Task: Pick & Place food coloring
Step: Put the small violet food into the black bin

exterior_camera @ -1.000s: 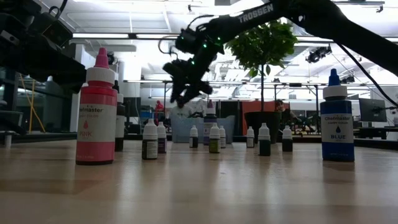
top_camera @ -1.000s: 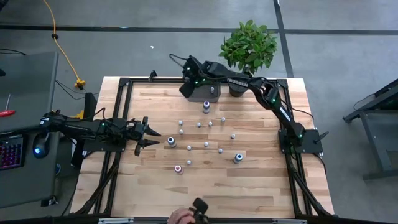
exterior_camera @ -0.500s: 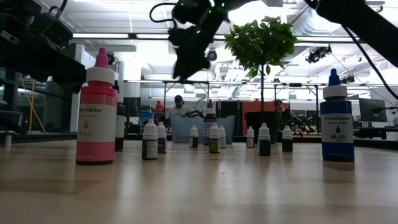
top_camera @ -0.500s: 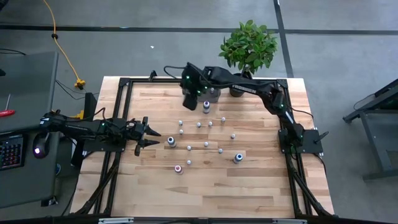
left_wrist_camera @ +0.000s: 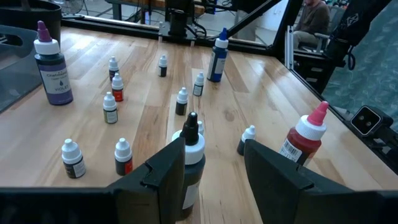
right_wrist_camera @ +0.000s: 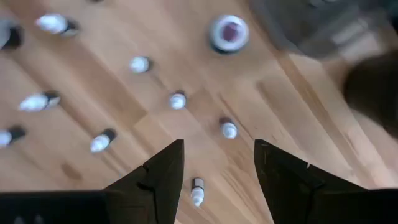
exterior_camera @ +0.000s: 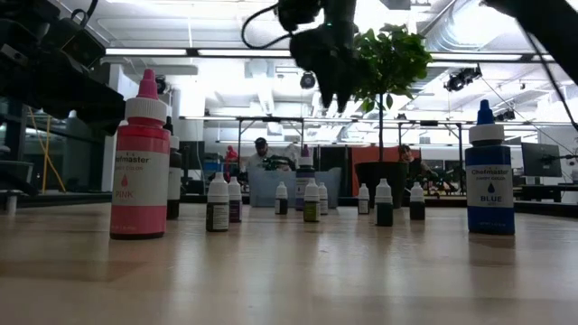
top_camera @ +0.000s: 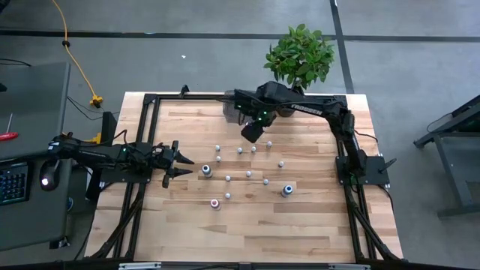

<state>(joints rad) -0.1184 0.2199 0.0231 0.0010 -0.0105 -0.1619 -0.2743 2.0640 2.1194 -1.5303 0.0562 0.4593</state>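
While bottles [top_camera: 248, 174] crowd mid-table, edges lie bare.

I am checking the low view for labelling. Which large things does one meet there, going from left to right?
Pink bottle → right pincer, open and empty, hanging high above the small bottles → potted plant behind them → blue bottle.

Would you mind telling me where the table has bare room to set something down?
The table is bare along its near edge, below the pink bottle and the blue bottle, and in the far corner by the left gripper. The middle is crowded with small bottles, under the open right gripper.
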